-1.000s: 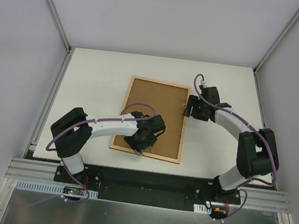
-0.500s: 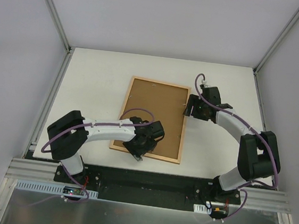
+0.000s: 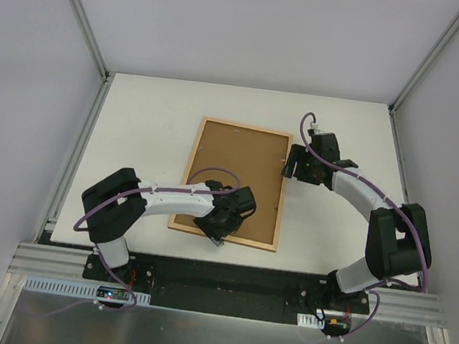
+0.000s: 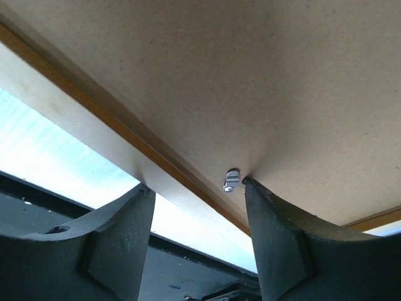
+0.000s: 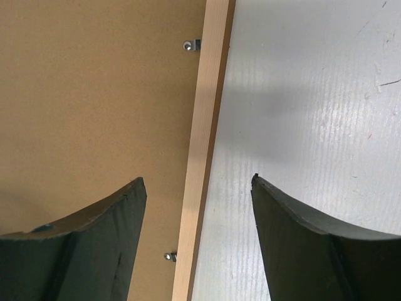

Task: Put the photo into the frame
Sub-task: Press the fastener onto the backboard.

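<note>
The frame (image 5: 203,157) holds the backing board (image 3: 239,161). Left jaws stand open and empty, a clip (image 4: 231,180) between them; right jaws, likewise open and empty, straddle its rail.

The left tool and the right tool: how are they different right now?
The left tool is at the near edge of the pale wooden picture frame; the right tool is at its right edge. A left tool finger ends beside a small silver clip on the brown backing board; the right tool's fingers straddle the rail, one over the white table. Both are open, holding nothing.
</note>
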You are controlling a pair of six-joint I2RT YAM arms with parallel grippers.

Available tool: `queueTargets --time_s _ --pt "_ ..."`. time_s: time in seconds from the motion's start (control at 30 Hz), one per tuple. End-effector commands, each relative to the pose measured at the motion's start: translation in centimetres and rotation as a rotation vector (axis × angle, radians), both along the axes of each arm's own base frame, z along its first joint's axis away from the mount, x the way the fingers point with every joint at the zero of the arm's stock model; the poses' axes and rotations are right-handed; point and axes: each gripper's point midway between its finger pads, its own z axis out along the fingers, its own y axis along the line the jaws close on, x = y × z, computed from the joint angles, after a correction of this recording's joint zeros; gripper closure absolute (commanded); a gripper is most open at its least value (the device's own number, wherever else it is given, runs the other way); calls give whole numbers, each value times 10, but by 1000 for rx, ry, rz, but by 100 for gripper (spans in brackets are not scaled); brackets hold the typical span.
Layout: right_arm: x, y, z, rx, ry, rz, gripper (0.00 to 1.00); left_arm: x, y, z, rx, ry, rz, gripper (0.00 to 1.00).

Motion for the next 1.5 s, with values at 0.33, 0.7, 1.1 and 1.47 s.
queueTargets --time_s 0.33,0.7,1.1,1.47 --pt "4 -1 13 19 -45 -8 30 11 67 -24 127 61 -183 92" --pt "5 -5 16 2 -57 -18 30 71 164 -17 240 22 -475 100" --pt "7 -19 14 -56 -65 -41 30 146 215 -6 329 -73 -802 100" --pt "15 -47 -3 -169 -44 -99 23 177 236 8 359 -107 -932 100"
